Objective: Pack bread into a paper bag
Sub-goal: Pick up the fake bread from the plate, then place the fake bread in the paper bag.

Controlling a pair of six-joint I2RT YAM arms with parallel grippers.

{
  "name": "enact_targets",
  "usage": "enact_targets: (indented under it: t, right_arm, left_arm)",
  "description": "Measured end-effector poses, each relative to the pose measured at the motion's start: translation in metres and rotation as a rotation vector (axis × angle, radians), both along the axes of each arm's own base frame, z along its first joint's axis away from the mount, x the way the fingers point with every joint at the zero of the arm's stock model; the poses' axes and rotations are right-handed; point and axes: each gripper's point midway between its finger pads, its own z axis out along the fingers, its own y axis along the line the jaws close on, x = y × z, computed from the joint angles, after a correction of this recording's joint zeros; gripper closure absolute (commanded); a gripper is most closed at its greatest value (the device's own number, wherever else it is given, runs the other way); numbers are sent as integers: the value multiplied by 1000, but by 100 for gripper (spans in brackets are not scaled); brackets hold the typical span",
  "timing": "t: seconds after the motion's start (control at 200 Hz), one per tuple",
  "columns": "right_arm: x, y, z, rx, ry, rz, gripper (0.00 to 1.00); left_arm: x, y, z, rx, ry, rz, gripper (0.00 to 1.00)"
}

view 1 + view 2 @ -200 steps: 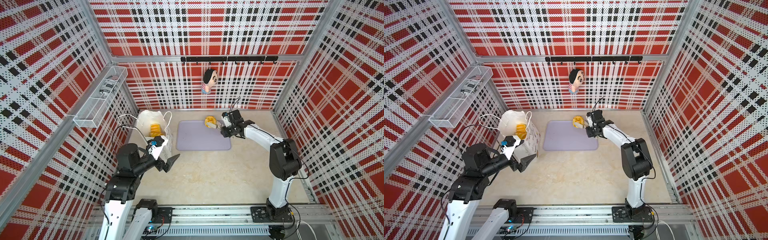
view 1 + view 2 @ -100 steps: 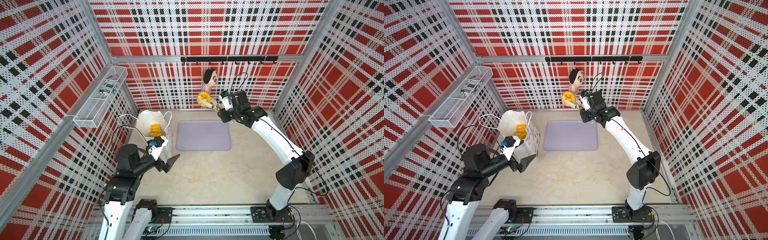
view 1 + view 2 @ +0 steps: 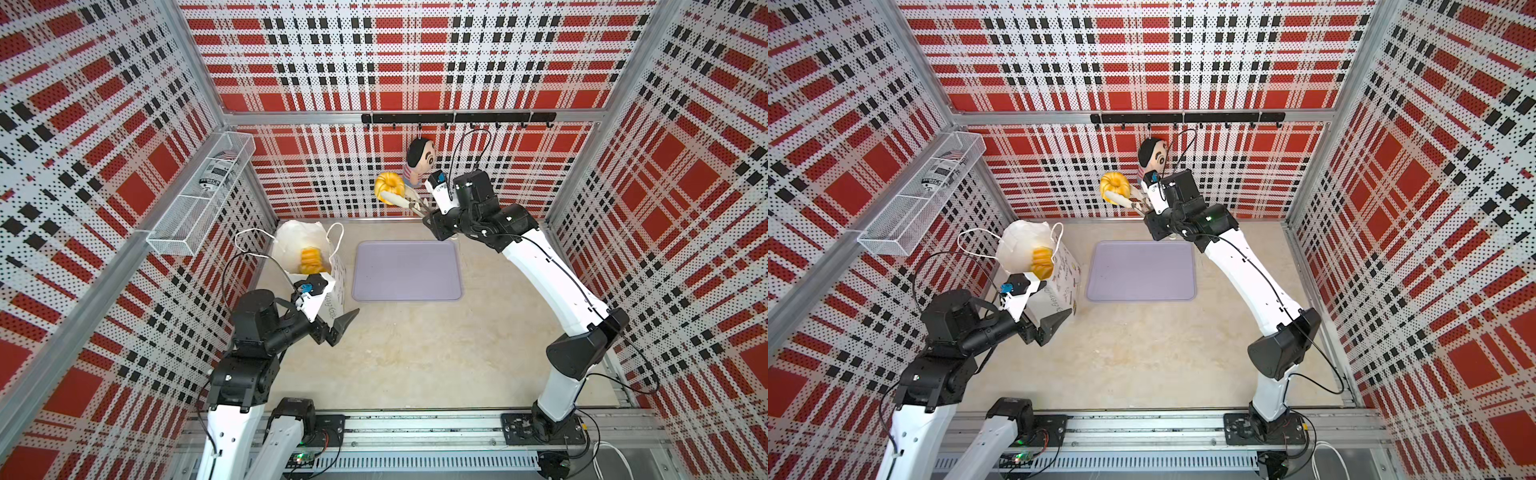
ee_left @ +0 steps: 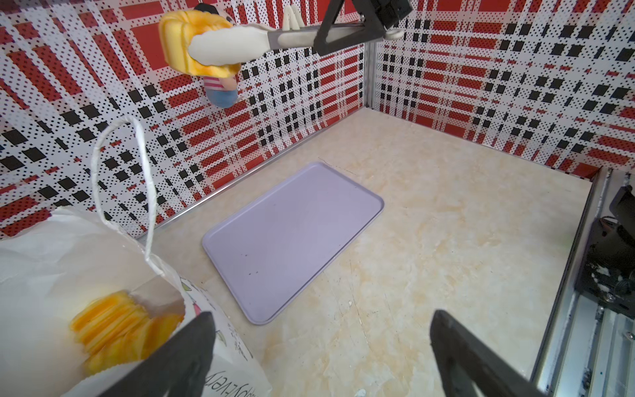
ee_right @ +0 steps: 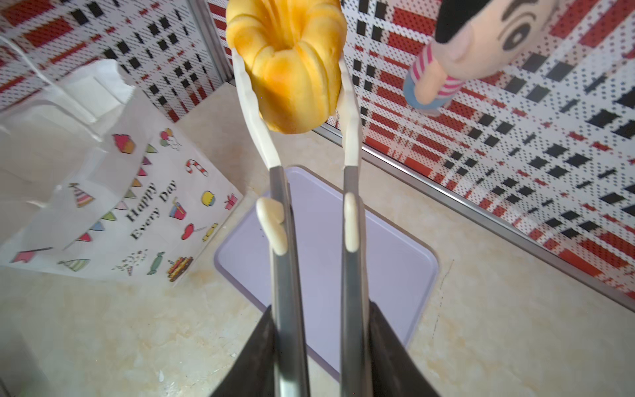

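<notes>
My right gripper is shut on a pair of white-tipped metal tongs. The tongs pinch a golden ring-shaped bun high in the air near the back wall, seen in both top views. The white paper bag stands at the left, its mouth open, with striped yellow bread showing inside. Just in front of the bag my left gripper hangs open and holds nothing; one finger is close beside the bag's printed side.
A flat lavender tray lies bare between the bag and the right arm. A cartoon doll hangs from a black hook rail right behind the bun. A wire basket is fixed to the left wall.
The right arm has lifted the bun in the tongs off the tray's far corner, up and a little to the left. The left arm has not moved.
</notes>
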Motion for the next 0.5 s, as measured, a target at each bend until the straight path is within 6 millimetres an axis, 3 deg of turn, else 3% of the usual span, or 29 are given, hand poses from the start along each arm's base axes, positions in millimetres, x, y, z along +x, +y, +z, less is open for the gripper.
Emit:
enact_targets:
  t: [0.11, 0.321, 0.501]
  right_arm:
    - [-13, 25, 5, 11, -6, 60, 61]
    - [-50, 74, -7, -12, 28, 189, 61]
    - [-82, 99, -7, -42, 29, 265, 60]
  left_arm:
    - [0, 0, 0, 0, 1, 0, 2]
    - [3, 0, -3, 2, 13, 0, 2]
    - [5, -1, -5, 4, 25, -1, 2]
